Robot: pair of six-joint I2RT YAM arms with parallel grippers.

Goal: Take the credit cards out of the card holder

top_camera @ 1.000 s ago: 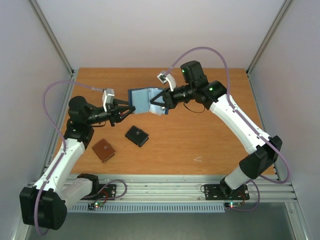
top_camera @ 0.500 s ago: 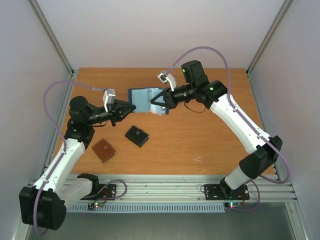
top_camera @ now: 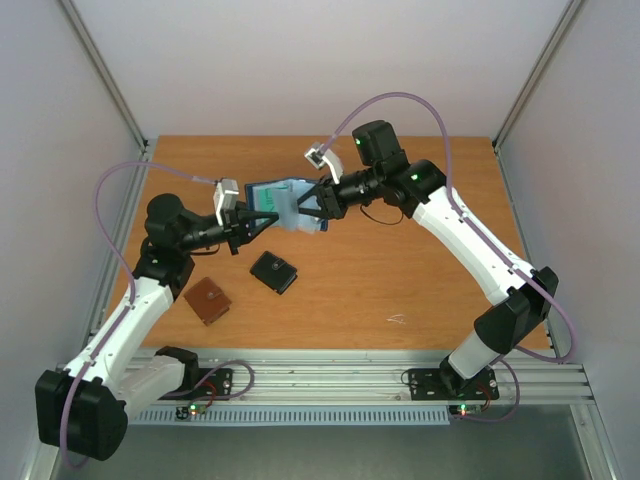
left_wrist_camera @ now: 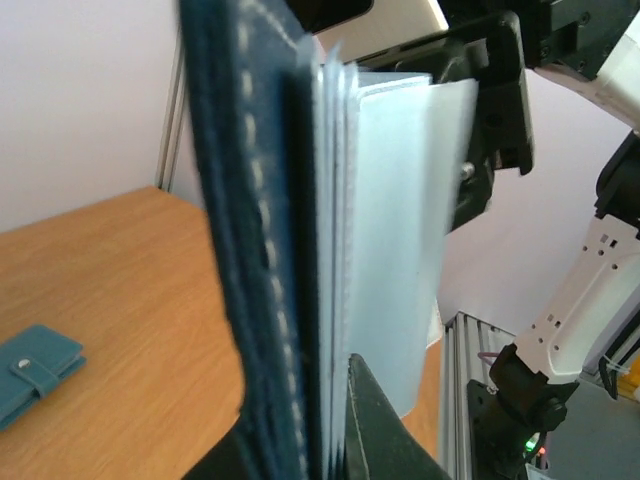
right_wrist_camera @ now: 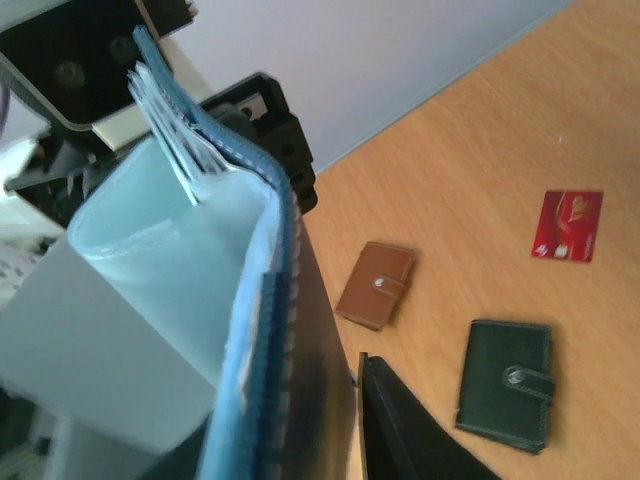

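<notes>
Held up off the table [top_camera: 380,270] between the two arms, over the middle of its far half: the card holder [top_camera: 268,197], navy cover with pale stitching, fanned open with its blue-grey clear pockets spread. At its right end the right gripper [top_camera: 306,203], opening at the pale pockets, one dark finger [right_wrist_camera: 400,430] just beside the cover in the right wrist view, the other hidden behind the holder. Gripped at its left end by the left gripper [top_camera: 262,218], closed on the navy cover and the nearest pockets, one finger [left_wrist_camera: 368,420] pressed to the pocket edges in the left wrist view, a dark sliver of the other against the cover's outer face. Seen edge-on from that wrist, upright, cover to the left, pockets to the right, the right gripper's black finger behind the outermost pocket. Showing a teal-green patch on the open face from above; cannot tell card from lining there. Cannot make out any card inside the pockets from either wrist. Lying flat on the wood, well apart from the holder, in the right wrist view only: the red card [right_wrist_camera: 567,226] with pale marks. Near it in that view, a brown wallet [right_wrist_camera: 375,284] and a dark wallet [right_wrist_camera: 505,384], each shut by a snap tab, both nearer the arm bases than the left gripper in the top view. Flat on the table at the left of the left wrist view, a teal wallet [left_wrist_camera: 35,370] with a snap tab
</notes>
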